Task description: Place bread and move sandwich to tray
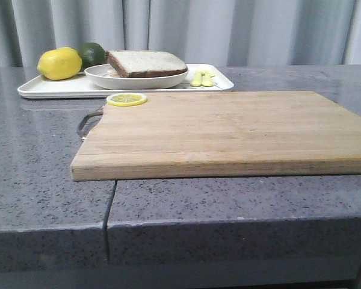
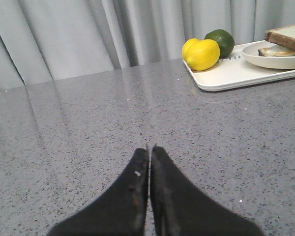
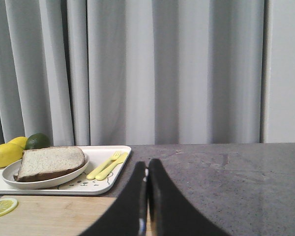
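On the grey speckled stone countertop (image 1: 42,180), toward its far left edge in the front view, lies the large flat white rectangular tray with rounded corners (image 1: 54,89). At its middle stands a shallow round white dish (image 1: 135,79), and in that dish sits the sandwich (image 1: 145,62): a thick white slice with a dark brown crust on top, with a second slice partly showing beneath it in the left wrist view (image 2: 280,50). Whether egg lies between them cannot be told. Left of the dish on the tray rest two yellow lemons (image 1: 59,63) and a dark green fruit (image 1: 92,54), touching each other. Right of the dish lie a pale yellow plastic fork and knife (image 1: 202,78), side by side.

Nearer the camera lies a pale wooden cutting board (image 1: 228,132) with a thin lemon slice (image 1: 126,99) on its far left corner.

Neither arm shows in the front view. The left gripper (image 2: 150,147) hangs over bare countertop, its black fingers pressed together on nothing. The right gripper (image 3: 147,162) is likewise closed and empty, above the board's edge.
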Controlling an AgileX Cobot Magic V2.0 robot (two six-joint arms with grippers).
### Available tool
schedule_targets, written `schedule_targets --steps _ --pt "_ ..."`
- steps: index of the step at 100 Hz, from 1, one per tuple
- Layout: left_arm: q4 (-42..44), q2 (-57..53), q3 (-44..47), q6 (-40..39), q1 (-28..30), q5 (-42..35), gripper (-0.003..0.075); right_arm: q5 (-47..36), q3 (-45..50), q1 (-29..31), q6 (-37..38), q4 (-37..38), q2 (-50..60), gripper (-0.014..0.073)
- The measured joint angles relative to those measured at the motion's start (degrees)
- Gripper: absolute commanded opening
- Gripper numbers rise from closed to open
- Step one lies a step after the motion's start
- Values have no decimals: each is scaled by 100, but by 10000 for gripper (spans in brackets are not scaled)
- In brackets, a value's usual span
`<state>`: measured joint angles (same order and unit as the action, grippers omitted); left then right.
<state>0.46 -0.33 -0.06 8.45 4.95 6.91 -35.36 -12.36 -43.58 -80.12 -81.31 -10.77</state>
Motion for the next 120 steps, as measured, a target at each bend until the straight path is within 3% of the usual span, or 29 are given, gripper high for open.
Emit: schedule_targets --steps 92,107,120 --pt "0 0 0 -14 0 -25 -20 12 27 9 106 -162 0 -70" --pt "0 0 0 -14 0 -25 -20 379 271 365 757 773 0 -70" --pt "0 0 0 -14 0 -25 -20 1036 618 1181 2392 2133 0 -70"
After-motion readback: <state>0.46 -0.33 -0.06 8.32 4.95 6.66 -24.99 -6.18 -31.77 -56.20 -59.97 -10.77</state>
